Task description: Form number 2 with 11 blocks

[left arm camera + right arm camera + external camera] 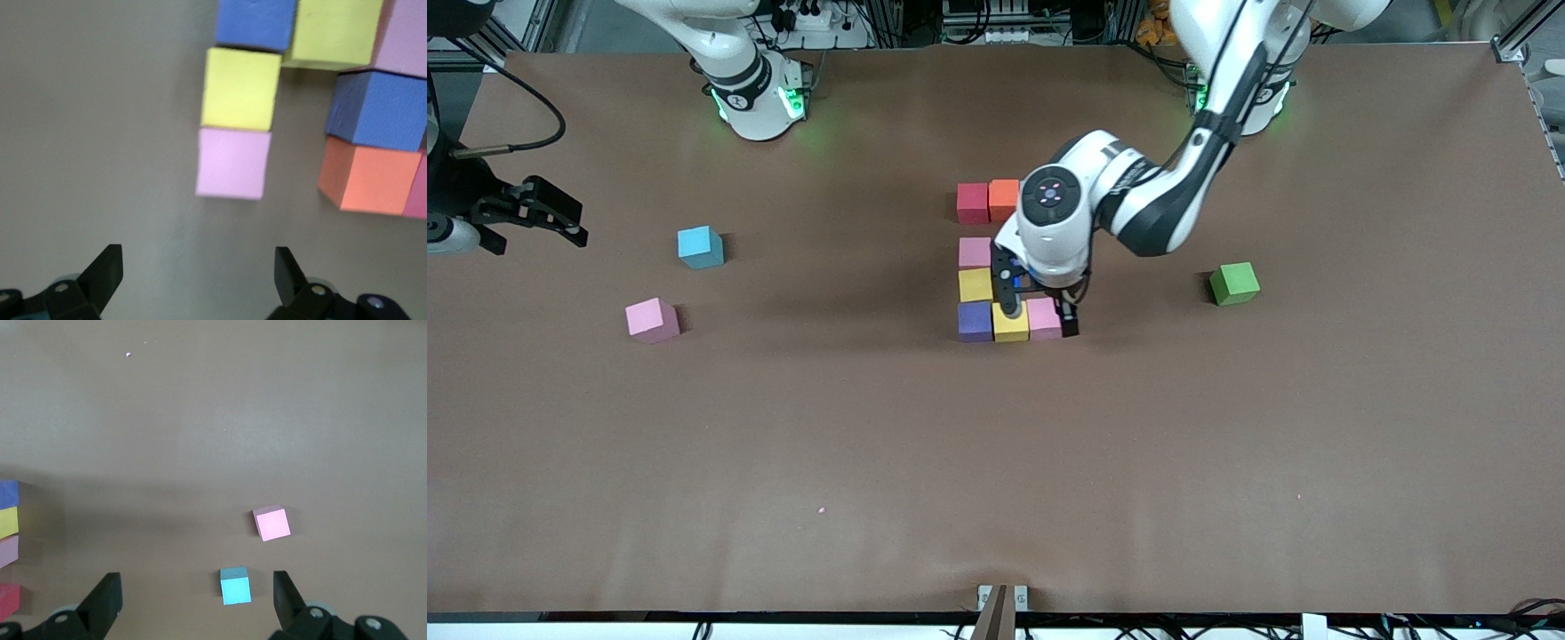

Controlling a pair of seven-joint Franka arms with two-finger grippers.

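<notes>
Several blocks sit together mid-table: red [973, 203], orange [1004, 199], pink [975, 252], yellow [975, 284], purple [975, 321], yellow [1010, 323] and pink [1043, 318]. My left gripper [1039, 309] hangs open over this group and hides part of it. Only bare table shows between its fingers [107, 270]. The left wrist view shows another purple block [380, 110] touching an orange one [370, 177]. A light blue block [700, 246] and a pink block [652, 319] lie loose toward the right arm's end. My right gripper [569, 222] stands open and empty there.
A green cube [1234, 284] sits alone toward the left arm's end of the table. The brown table [996, 462] stretches bare between the block group and the front camera.
</notes>
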